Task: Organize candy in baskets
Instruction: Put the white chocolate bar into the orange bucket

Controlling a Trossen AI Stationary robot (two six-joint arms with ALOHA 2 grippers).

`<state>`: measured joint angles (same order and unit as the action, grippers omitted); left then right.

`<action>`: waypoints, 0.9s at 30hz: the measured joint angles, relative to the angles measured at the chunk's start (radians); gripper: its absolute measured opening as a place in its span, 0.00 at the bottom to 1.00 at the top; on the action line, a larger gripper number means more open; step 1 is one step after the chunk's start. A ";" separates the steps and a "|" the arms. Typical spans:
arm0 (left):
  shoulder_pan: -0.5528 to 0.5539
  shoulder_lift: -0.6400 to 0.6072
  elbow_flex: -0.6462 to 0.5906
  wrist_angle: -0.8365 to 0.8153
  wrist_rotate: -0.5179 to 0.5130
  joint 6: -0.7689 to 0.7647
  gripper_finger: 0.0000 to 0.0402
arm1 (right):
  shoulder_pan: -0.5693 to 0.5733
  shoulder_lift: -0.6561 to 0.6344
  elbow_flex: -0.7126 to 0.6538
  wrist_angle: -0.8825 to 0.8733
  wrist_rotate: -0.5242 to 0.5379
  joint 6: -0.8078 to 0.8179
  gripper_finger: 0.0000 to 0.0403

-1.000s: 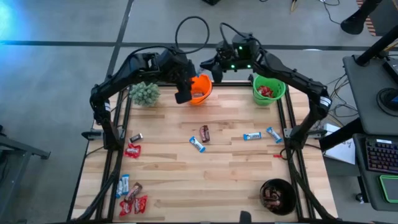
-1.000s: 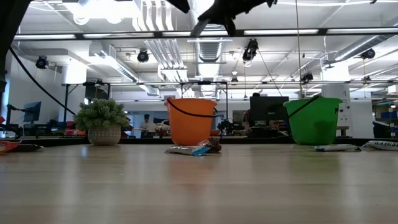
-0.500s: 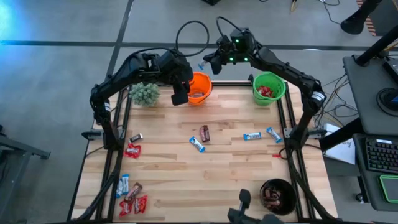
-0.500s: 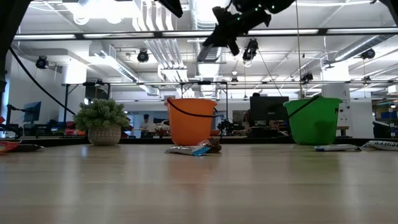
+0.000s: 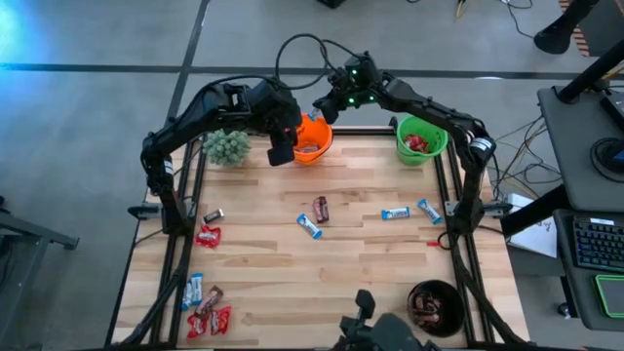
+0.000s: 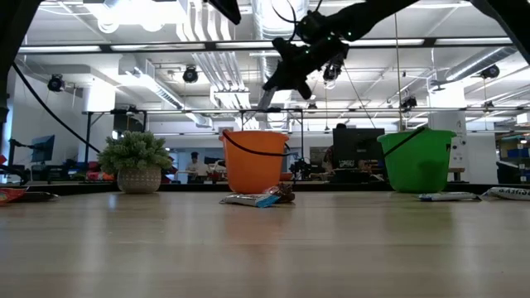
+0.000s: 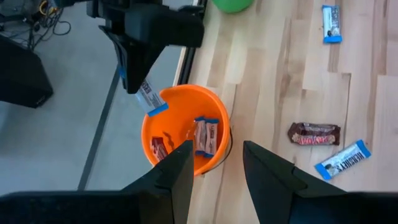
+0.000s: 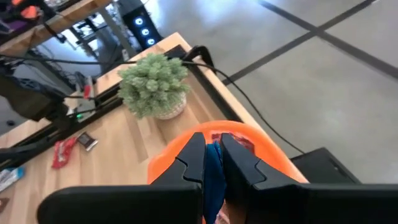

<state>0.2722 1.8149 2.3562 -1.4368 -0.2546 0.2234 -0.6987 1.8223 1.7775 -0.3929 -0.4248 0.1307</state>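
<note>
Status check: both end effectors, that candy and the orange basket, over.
Right end effector shut on blue-and-white candy above orange basket. Left end effector open, empty, beside it. Nothing blocking.

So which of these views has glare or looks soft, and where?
High view: bright blue-white flare at the top left corner, table evenly lit. Low view: ceiling lights blow out white, near tabletop soft, right gripper a dark silhouette against them. Left wrist view: own fingers blurred dark shapes, orange basket sharp. Right wrist view: fingers soft, plant clearer.
</note>
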 joint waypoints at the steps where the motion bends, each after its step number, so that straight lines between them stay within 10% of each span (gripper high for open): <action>1: 0.000 0.000 0.000 -0.009 0.000 0.000 0.30 | 0.002 0.003 0.000 0.003 -0.010 0.000 0.04; 27: 0.001 0.000 -0.002 -0.026 0.000 0.002 0.30 | 0.016 -0.038 0.000 -0.193 -0.028 -0.040 0.39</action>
<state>0.2733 1.8149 2.3539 -1.4631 -0.2543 0.2249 -0.6830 1.7844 1.7779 -0.5863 -0.4523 0.0910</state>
